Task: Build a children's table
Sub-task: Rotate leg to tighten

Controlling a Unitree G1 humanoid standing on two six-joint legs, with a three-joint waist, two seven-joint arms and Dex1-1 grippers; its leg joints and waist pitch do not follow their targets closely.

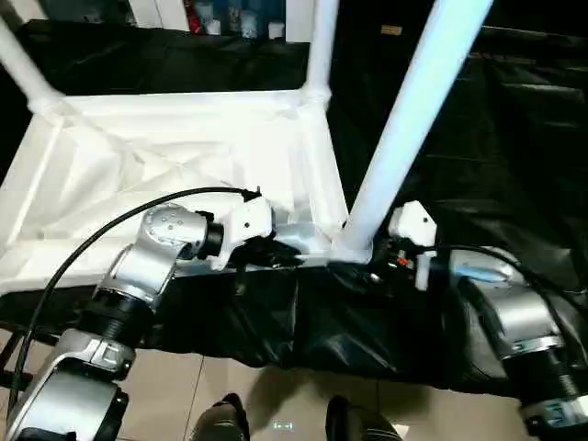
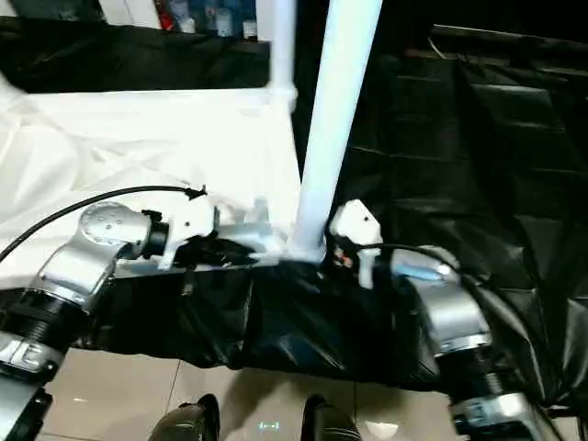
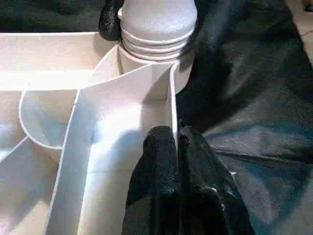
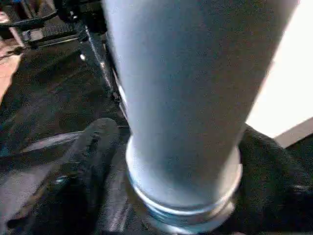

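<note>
The children's table lies upside down on a black cloth, its ribbed white top [image 1: 184,156] facing up. Three white tube legs stand in corner sockets: the near right leg [image 1: 413,110], one at the far right [image 1: 322,46], one at the far left [image 1: 23,69]. My left gripper [image 1: 276,248] is shut on the thin front rim [image 3: 174,98] of the top, just beside the near right socket; one black finger [image 3: 159,166] lies on each side of the rim. My right gripper [image 1: 363,262] is shut around the base of the near right leg [image 4: 181,98], its fingers [image 4: 93,156] on either side.
The black cloth [image 1: 496,165] spreads wrinkled to the right and hangs over the front edge. Below it shows tiled floor [image 1: 184,386] with my feet [image 1: 225,418]. Bottles and white furniture [image 1: 230,18] stand at the back.
</note>
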